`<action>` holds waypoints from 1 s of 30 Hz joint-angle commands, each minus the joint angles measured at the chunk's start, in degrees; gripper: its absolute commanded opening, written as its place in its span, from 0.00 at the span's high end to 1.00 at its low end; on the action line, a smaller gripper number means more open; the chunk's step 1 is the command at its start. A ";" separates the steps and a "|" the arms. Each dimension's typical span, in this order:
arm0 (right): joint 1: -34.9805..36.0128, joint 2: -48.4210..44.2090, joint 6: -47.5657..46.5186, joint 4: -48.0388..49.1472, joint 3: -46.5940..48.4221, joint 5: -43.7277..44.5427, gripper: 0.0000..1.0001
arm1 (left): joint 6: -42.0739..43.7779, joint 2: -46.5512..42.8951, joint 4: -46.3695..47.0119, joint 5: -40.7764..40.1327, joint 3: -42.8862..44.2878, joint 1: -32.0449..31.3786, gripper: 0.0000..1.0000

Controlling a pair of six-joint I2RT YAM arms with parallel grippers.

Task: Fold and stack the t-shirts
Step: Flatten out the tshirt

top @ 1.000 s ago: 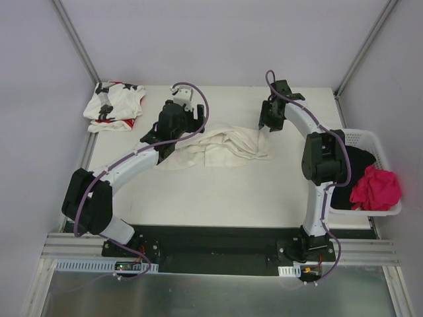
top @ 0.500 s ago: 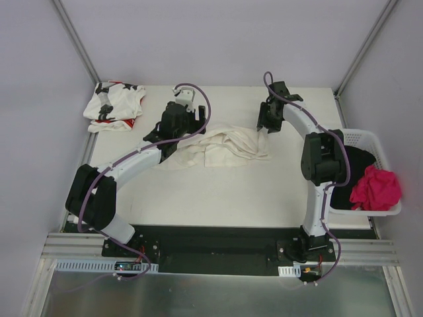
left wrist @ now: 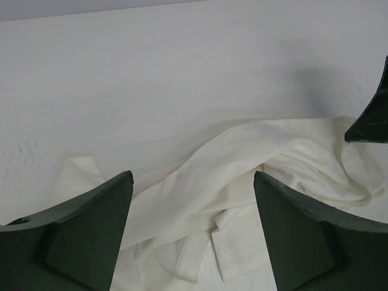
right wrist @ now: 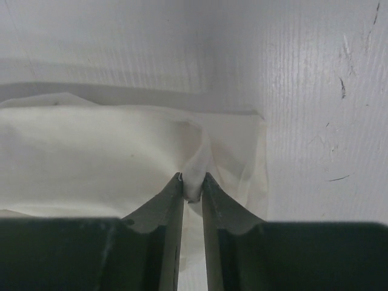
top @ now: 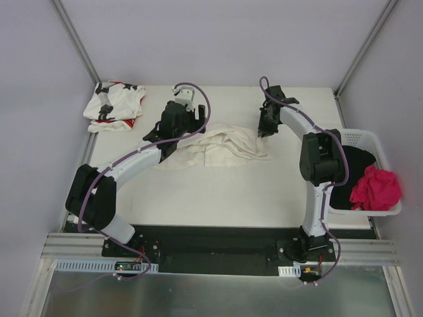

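Observation:
A crumpled cream-white t-shirt [top: 221, 146] lies mid-table, also spread below the left wrist camera [left wrist: 242, 182]. My right gripper [top: 263, 130] is shut on a pinched fold of the cream-white t-shirt [right wrist: 193, 182] at the shirt's right edge. My left gripper [top: 173, 132] hovers open over the shirt's left part, its fingers [left wrist: 91, 230] wide apart with cloth between and below them, not gripped. A second t-shirt [top: 114, 105], white with black stars and red marks, lies folded at the table's far left corner.
A white perforated basket [top: 367, 140] stands off the table's right edge with black cloth and a pink-red garment [top: 375, 188] in it. Grey walls and frame posts enclose the table [top: 231, 191] at the back and sides.
The right gripper has closed onto the shirt's right edge and shifted slightly left. The left arm has barely moved.

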 commanded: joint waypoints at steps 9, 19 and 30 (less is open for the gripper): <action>-0.70 -0.73 -0.29 0.32 0.96 0.51 0.99 | -0.02 -2.91 1.90 -0.06 0.05 1.08 0.20; -4.03 -8.89 0.93 2.34 -4.65 4.90 0.99 | 0.07 -1.94 0.85 -2.16 0.58 1.44 0.21; -11.16 -30.25 4.81 12.00 -29.60 12.10 0.99 | 1.12 -2.82 -1.96 -5.59 0.49 2.31 0.21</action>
